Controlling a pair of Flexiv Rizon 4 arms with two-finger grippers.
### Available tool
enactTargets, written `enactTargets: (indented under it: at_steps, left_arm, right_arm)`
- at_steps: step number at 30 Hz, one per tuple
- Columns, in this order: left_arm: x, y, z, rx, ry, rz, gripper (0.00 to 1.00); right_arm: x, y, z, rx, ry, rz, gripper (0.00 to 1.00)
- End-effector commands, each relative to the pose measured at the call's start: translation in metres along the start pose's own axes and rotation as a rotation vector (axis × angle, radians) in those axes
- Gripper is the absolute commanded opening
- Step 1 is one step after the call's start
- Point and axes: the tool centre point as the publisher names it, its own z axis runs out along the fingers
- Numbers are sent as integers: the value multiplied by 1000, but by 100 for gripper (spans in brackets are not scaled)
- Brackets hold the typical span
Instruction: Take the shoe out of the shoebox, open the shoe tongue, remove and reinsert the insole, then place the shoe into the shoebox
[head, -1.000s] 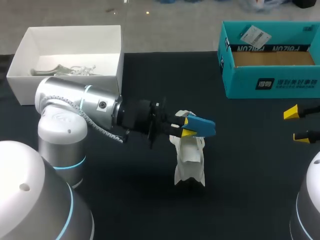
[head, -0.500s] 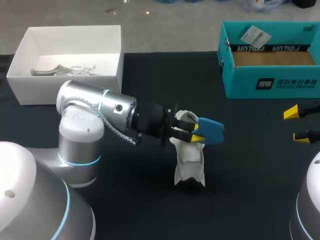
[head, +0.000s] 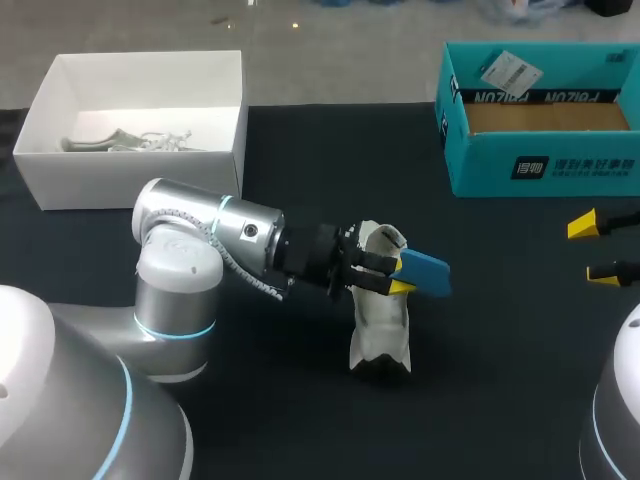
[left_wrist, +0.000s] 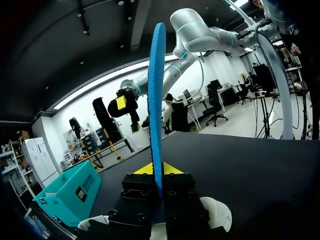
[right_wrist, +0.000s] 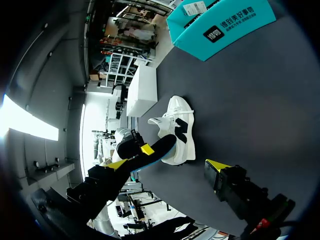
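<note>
left gripper (head: 398, 275) has carried the clamped blue insole (head: 428, 273) rightward past white shoe (head: 378, 325).

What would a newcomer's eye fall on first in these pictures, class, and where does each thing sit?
The left hand grips a flat blue insole over a white sneaker at the middle of the black table. A teal cardboard shoebox stands open at the far right, and an open white cardboard box at the far left.
</note>
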Motion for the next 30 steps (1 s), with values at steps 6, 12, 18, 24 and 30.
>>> enactTargets:
  at_steps: [6,12,18,24,30]
  left_arm:
    - [7,-42,-23,-44,-69,16,0]
    - [12,-29,-26,-55,-85,-32,0]
    - [19,-12,-28,-63,-112,-64,0]
    - [22,10,-29,-55,-136,-57,0]
    - [27,17,-29,-15,-137,1,0]
  right_arm:
    - [0,-2,0,-2,-3,1,100]
    - [0,-2,0,-2,-3,1,100]
    - [0,-2,0,-2,-3,1,100]
    - [0,-2,0,-2,-3,1,100]
    - [0,-2,0,-2,-3,1,100]
